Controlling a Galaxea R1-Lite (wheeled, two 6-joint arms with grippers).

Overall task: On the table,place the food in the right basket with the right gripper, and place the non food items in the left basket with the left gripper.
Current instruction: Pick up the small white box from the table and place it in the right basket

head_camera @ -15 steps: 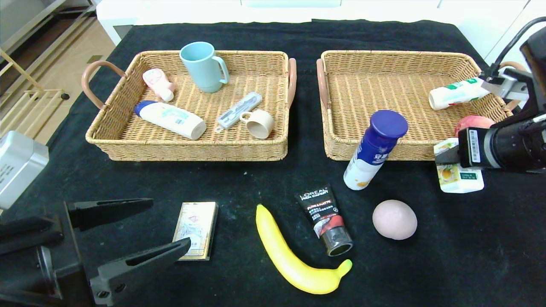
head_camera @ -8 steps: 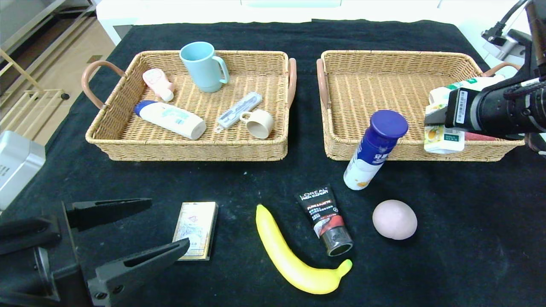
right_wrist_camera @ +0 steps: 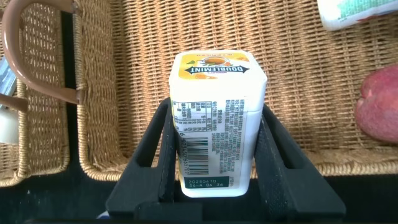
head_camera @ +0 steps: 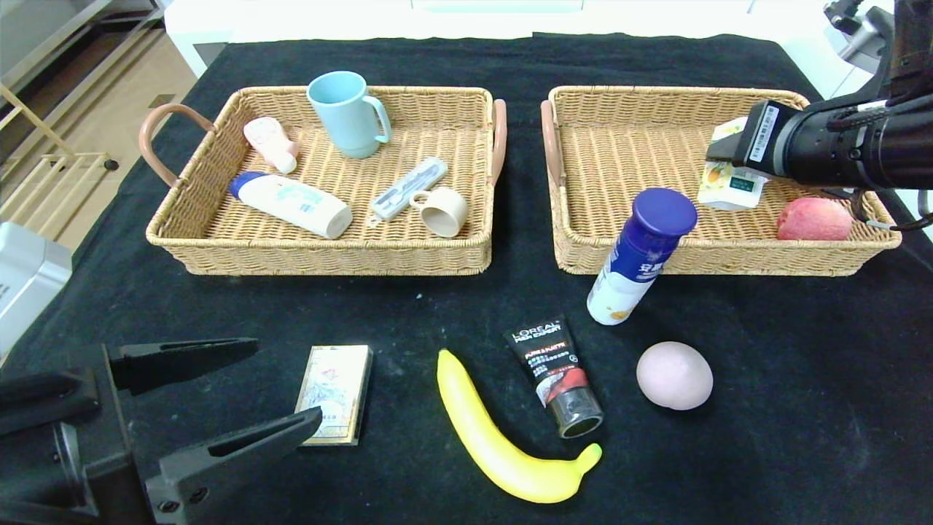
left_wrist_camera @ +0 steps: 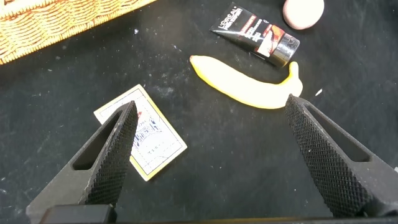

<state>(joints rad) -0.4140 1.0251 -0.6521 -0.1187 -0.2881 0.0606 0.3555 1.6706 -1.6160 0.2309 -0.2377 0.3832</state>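
Observation:
My right gripper (head_camera: 723, 166) is shut on a white Doublemint box (head_camera: 730, 187) and holds it above the floor of the right basket (head_camera: 656, 95), near its middle. In the right wrist view the fingers (right_wrist_camera: 160, 143) clamp both sides of the box (right_wrist_camera: 216, 87). A red apple (head_camera: 814, 219) lies in that basket. On the table lie a banana (head_camera: 503, 437), a black L'Oreal tube (head_camera: 555, 372), a pink ball (head_camera: 674, 374), a blue-capped bottle (head_camera: 638, 255) and a card box (head_camera: 335, 394). My left gripper (head_camera: 289, 380) is open and empty beside the card box (left_wrist_camera: 140, 130).
The left basket (head_camera: 328, 259) holds a blue mug (head_camera: 348, 113), a small cup (head_camera: 441, 210), a white bottle (head_camera: 291, 204), a pink bottle (head_camera: 270, 144) and a slim case (head_camera: 408, 187). A white tube (right_wrist_camera: 354, 12) lies in the right basket. The silver camera on my left arm shows at the left edge.
My right gripper has carried the white box from in front of the right basket up and over its rim, into the space above the basket. The left arm has not moved.

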